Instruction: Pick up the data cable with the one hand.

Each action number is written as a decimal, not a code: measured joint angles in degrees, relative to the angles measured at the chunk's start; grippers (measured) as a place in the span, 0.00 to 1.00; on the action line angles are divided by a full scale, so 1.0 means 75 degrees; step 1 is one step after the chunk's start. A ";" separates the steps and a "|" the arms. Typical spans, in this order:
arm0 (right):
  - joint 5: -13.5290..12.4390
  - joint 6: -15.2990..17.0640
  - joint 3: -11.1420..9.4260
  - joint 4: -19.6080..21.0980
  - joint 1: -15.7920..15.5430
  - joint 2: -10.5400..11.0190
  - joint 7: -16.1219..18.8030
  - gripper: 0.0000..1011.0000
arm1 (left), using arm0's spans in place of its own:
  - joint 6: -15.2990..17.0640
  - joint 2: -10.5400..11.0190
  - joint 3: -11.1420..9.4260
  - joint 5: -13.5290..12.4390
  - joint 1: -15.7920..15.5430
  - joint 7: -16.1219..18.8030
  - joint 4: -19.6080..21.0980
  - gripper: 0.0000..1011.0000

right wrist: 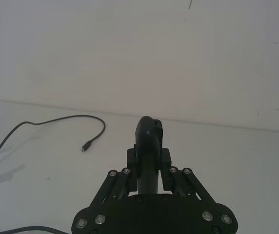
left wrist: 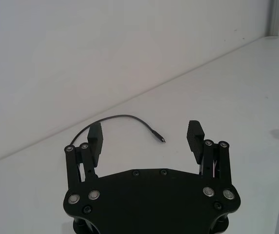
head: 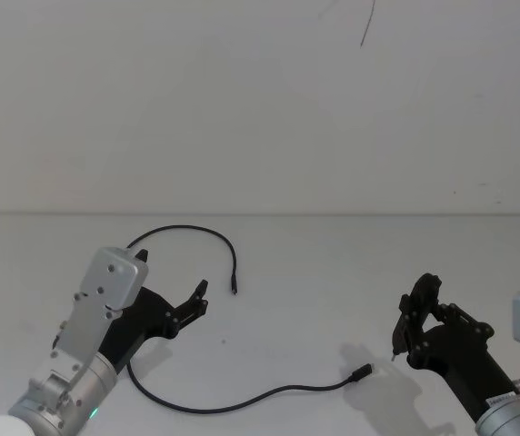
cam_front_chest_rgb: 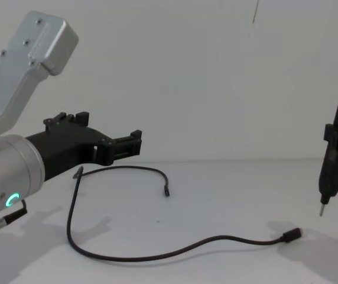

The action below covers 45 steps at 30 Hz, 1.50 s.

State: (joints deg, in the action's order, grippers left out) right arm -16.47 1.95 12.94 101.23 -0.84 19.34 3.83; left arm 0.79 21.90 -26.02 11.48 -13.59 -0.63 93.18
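Lower left in the head view, the left end effector (left wrist: 145, 131), black angular plastic on a thick silver cylinder, angles toward centre; it is raised off the table (head: 315, 272), its ridged fingers (left wrist: 195, 132) spread wide and holding nothing; the cable (head: 192, 227), thin, flexible and black, lies on the matte white table, arching just beyond those fingers, passing beneath them and snaking rightward to a small plug at lower centre; lower right, the right end effector (right wrist: 148, 168) is clamped on a slim black tool (cam_front_chest_rgb: 333, 165), metal tip down, above the table near that plug.
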 joint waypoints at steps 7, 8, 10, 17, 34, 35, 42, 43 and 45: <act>0.0000 0.0000 0.0000 0.0000 0.0000 0.0000 0.0000 0.26 | 0.0000 0.0000 0.0000 0.0000 0.0001 0.0000 0.0000 0.99; 0.0000 0.0000 0.0000 0.0000 0.0000 0.0000 0.0000 0.26 | 0.0000 0.0000 0.0000 0.0000 0.0000 0.0000 0.0000 0.99; 0.0000 0.0000 0.0000 0.0000 0.0000 0.0000 0.0000 0.26 | 0.0000 0.0000 0.0000 0.0000 0.0000 0.0000 0.0000 0.99; 0.0000 0.0000 0.0000 0.0000 0.0000 0.0000 0.0000 0.26 | 0.0000 0.0000 0.0000 0.0000 0.0000 0.0000 0.0000 0.99; 0.0000 0.0000 0.0000 0.0000 0.0000 0.0000 0.0000 0.26 | 0.0000 0.0000 0.0000 0.0000 0.0000 0.0000 0.0000 0.99; 0.0001 0.0000 0.0000 0.0000 0.0000 0.0000 0.0000 0.26 | 0.0000 0.0000 0.0000 0.0000 0.0000 0.0000 0.0000 0.99; 0.0000 0.0000 0.0000 0.0000 0.0000 0.0000 0.0000 0.26 | 0.0000 0.0000 0.0000 0.0000 0.0000 0.0000 0.0000 0.99; 0.0000 0.0000 0.0000 0.0000 0.0000 0.0000 0.0000 0.26 | 0.0000 0.0000 0.0001 0.0000 0.0000 0.0000 0.0000 0.99; 0.0000 0.0000 0.0000 0.0000 0.0000 0.0000 0.0000 0.26 | 0.0000 0.0000 0.0000 0.0000 0.0000 0.0000 0.0000 0.99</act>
State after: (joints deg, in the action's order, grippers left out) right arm -16.46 1.95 12.94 101.23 -0.84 19.33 3.83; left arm 0.80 21.89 -26.03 11.48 -13.59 -0.63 93.18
